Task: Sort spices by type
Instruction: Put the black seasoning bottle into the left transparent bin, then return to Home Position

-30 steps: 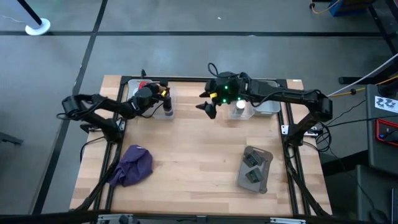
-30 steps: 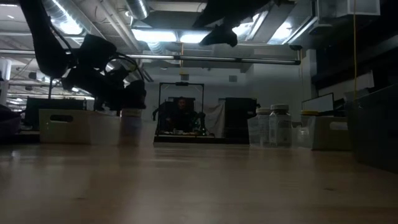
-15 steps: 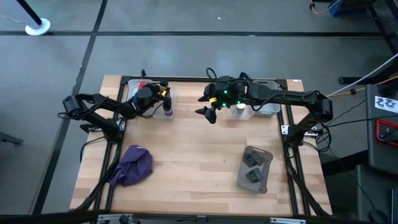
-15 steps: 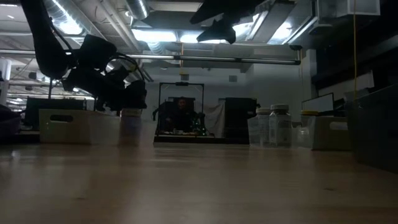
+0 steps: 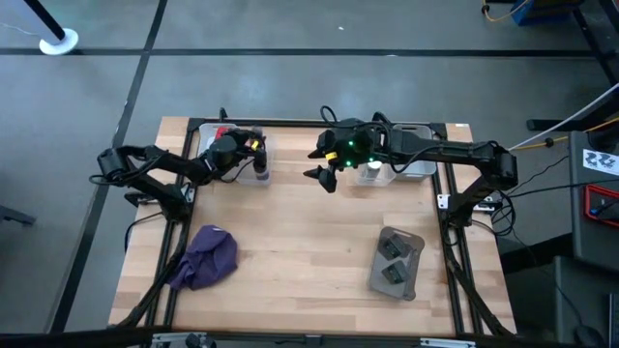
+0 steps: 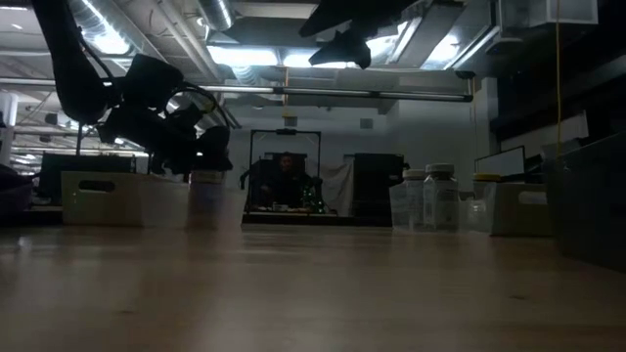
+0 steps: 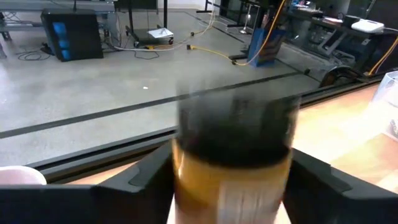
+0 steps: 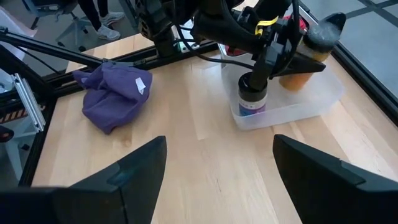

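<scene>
While the left pincer (image 8: 283, 53) is opening around an amber-orange plastic bottle with a dark cap (image 7: 233, 158), seen at upper right of the right wrist view, the bottle is down in a clear shallow plastic bin (image 8: 323, 99) at the upper left of the pale wooden table (image 5: 300, 242) in the high view. In the bin's near corner stands a dark round jar with a purple label (image 8: 252, 99), upright, its long axis vertical.

The bottle fills the centre of the left wrist view, cap uppermost, long axis upright between the two dark fingers. In the right wrist view it looks slightly tilted, cap toward the frame's right edge.

The step in hand appears to be letting go of this bottle in the bin. Done well, it would stand level on free bin floor, apart from the dark jar, and be let go only once its base rests flat.

The right pincer (image 5: 324, 166) hovers released at upper centre of the high view, beside a second clear bin (image 5: 421, 166) holding a white-capped bottle (image 5: 372, 165).
</scene>
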